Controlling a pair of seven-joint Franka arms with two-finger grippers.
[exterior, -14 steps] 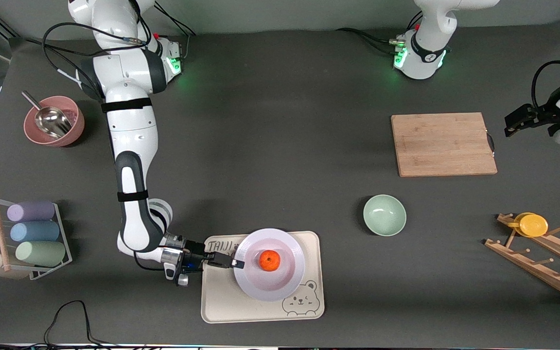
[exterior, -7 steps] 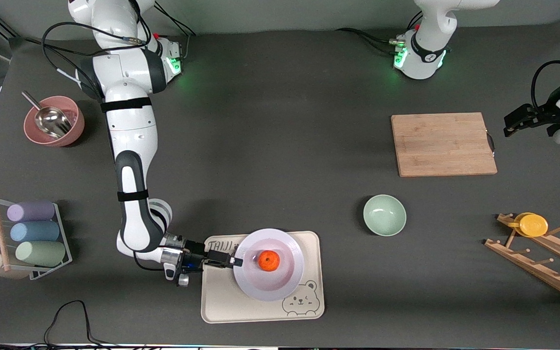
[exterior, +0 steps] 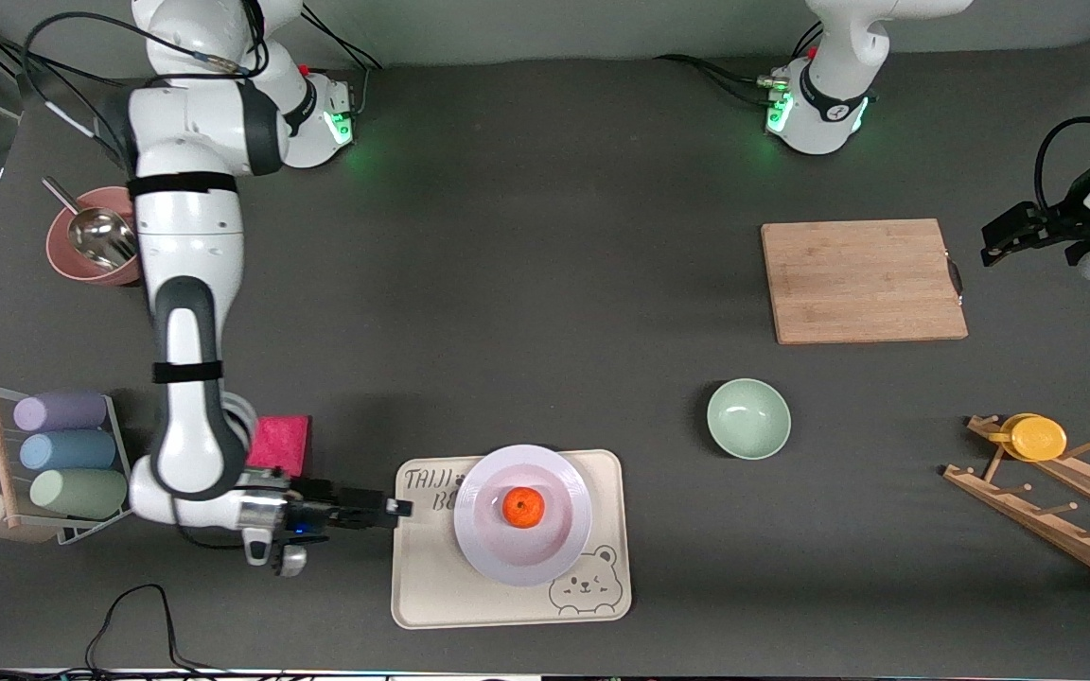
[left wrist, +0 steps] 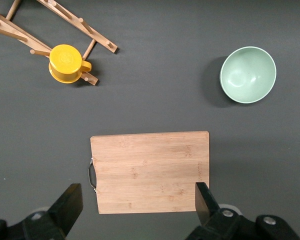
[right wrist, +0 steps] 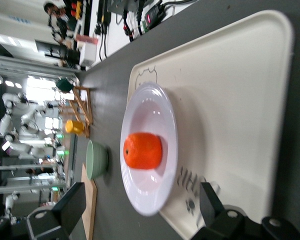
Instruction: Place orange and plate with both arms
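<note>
The white plate (exterior: 526, 563) lies on the cream bear tray (exterior: 431, 577), with the orange (exterior: 523, 507) in its centre. My right gripper (exterior: 401, 509) is open and empty, low over the tray's edge toward the right arm's end, a short gap from the plate's rim. The right wrist view shows the plate (right wrist: 155, 105) and the orange (right wrist: 142, 150) ahead of the open right gripper (right wrist: 140, 207). My left gripper (exterior: 992, 248) waits open and empty above the table beside the wooden cutting board (exterior: 862, 281); the left wrist view shows it (left wrist: 138, 200) over the board (left wrist: 150, 170).
A mint-green bowl (exterior: 748, 419) sits between tray and board. A wooden rack with a yellow cup (exterior: 1037, 438) stands at the left arm's end. A pink sponge (exterior: 278, 445), a rack of pastel cups (exterior: 62, 454) and a pink bowl with a metal scoop (exterior: 105, 236) are at the right arm's end.
My right gripper has drawn back from the plate's rim toward the right arm's end, and the arm has swung aside, uncovering the pink sponge. Plate, orange and left arm have not moved.
</note>
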